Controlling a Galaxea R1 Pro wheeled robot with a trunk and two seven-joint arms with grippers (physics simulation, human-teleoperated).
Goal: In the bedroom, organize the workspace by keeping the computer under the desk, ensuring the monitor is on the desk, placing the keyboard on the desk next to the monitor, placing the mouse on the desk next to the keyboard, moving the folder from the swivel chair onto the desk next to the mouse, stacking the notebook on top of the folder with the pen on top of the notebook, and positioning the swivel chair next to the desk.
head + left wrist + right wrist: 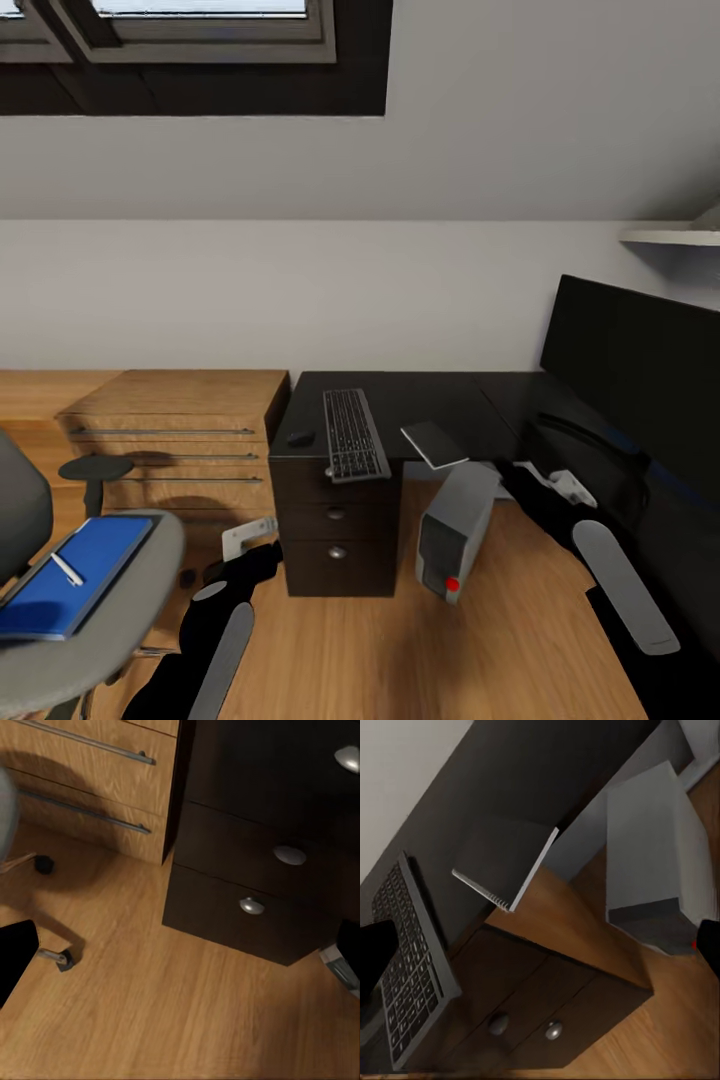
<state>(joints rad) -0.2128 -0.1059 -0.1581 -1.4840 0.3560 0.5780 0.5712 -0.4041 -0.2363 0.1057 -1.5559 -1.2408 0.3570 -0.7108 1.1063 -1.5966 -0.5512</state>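
Nearest you on the left, the folder (75,577) with the pen (67,569) on it lies on the swivel chair (110,610), so fetching it looks like your step; whether either gripper is spread or pressed together cannot be told. Farther off, the computer (456,529) leans under the desk (420,395), which carries mouse (300,438), keyboard (353,434) and overhanging notebook (434,444); the monitor (640,370) stands far right.

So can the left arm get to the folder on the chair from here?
Probably yes. The folder lies face-up on the swivel chair seat with the pen on it, just outboard of the left pincer; nothing stands between them, though the pen may slide.
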